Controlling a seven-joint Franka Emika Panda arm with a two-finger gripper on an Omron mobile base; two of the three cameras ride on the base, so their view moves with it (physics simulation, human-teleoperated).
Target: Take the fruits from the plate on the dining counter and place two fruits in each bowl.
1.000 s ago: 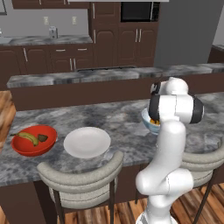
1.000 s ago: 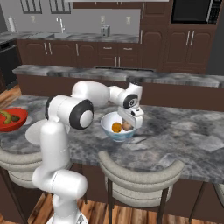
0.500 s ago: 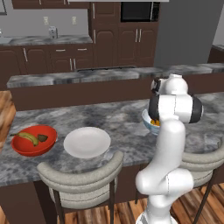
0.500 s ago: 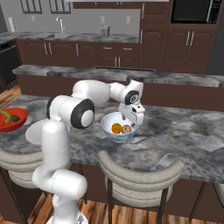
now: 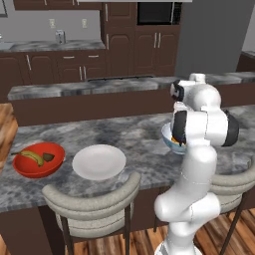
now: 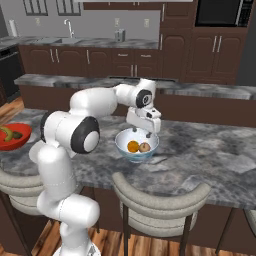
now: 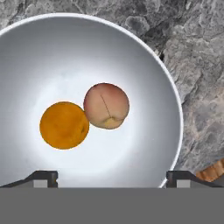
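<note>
My gripper (image 6: 143, 131) hangs just above the white-blue bowl (image 6: 121, 145), center of the right base view, fingers spread wide apart with nothing between them. In the hand view my two finger tips (image 7: 43, 178) sit at the bottom left and bottom right corners, well apart, and my gripper (image 7: 112, 179) looks straight down into the bowl (image 7: 144, 61).

Inside the bowl: orange (image 7: 64, 125) left of center, peach (image 7: 106, 106) just right of it, touching. Same pair in the right base view, orange (image 6: 132, 146) left, peach (image 6: 144, 147) right, both low in the bowl.

In the left base view the bowl (image 5: 167, 138) is at right-center, mostly behind my arm, a bit of orange (image 5: 174, 139) showing at its rim.

Red bowl (image 5: 55, 164) at the left of the left base view, holding the banana (image 5: 31, 157) and a small dark green fruit (image 5: 48, 157) just right of it. In the right base view the red bowl (image 6: 17, 141) is at the left edge, banana (image 6: 6, 133) and green fruit (image 6: 16, 134) inside.

White plate (image 5: 99, 162) sits just right of the red bowl, lower center-left in the left base view, no fruit on it.

All on the grey marbled dining counter (image 5: 134, 134). Two stool backs (image 5: 94, 196) along the frame's lower part.
</note>
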